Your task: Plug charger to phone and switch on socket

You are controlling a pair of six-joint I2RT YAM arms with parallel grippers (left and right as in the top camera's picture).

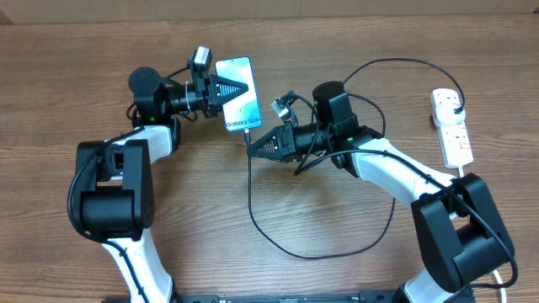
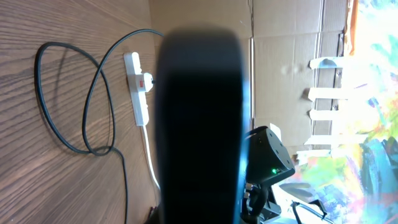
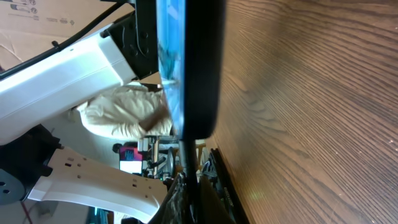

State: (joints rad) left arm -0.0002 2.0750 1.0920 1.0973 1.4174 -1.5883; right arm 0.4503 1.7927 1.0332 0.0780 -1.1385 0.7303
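The phone, its blue screen lit, is held flat above the table. My left gripper is shut on it from the left; its dark back fills the left wrist view. My right gripper is shut on the charger's connector end, which meets the phone's near end. In the right wrist view the cable runs from my fingers up to the phone's edge. The black cable loops over the table to the white socket strip, where its white plug sits.
The socket strip and cable loops lie on the wooden table at the far right. Cardboard boxes stand behind the table. Both arms' white links take up the near left and right.
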